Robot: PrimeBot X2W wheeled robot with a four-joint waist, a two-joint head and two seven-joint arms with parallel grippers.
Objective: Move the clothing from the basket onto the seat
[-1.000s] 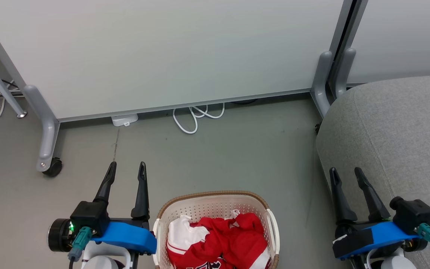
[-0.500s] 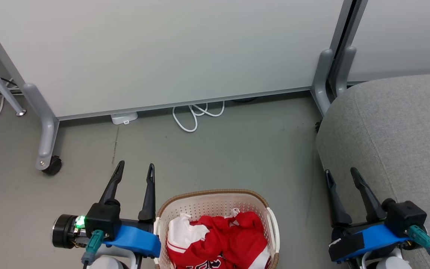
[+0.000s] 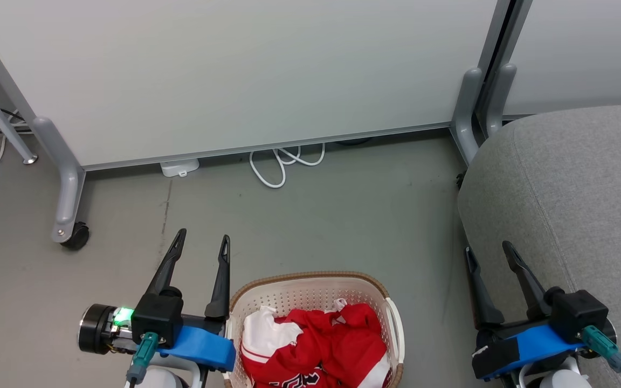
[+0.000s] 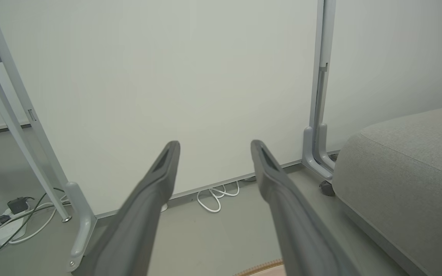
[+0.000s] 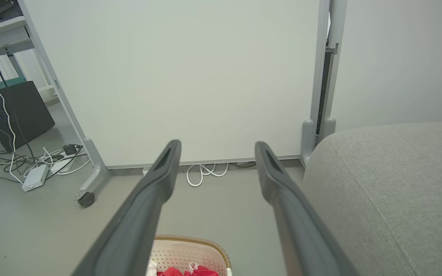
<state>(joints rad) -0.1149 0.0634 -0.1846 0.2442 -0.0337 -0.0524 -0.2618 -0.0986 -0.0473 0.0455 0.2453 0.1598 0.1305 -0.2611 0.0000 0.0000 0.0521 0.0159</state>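
Observation:
The cream basket (image 3: 310, 287) with a brown rim stands on the floor at the bottom middle of the head view. Red and white clothing (image 3: 316, 347) lies crumpled inside it, and a corner of both shows as basket (image 5: 190, 249) and clothing (image 5: 190, 272) in the right wrist view. My left gripper (image 3: 204, 242) is open and empty just left of the basket. Open too, my right gripper (image 3: 487, 250) hovers at the left edge of the grey seat (image 3: 574, 199), well right of the basket. The seat (image 4: 409, 180) also fills the right of the left wrist view.
A white partition panel (image 3: 235, 75) on grey wheeled feet (image 3: 68, 215) stands across the back. White cable loops (image 3: 283, 164) lie on the floor under it. More cables and power adapters (image 5: 37, 165) lie at the far left. Bare grey floor (image 3: 343, 226) lies between basket and partition.
The left gripper has shifted right, closer to the basket's left rim. The right gripper has slid slightly left and down in the view. The head view has moved a little. Both stay open.

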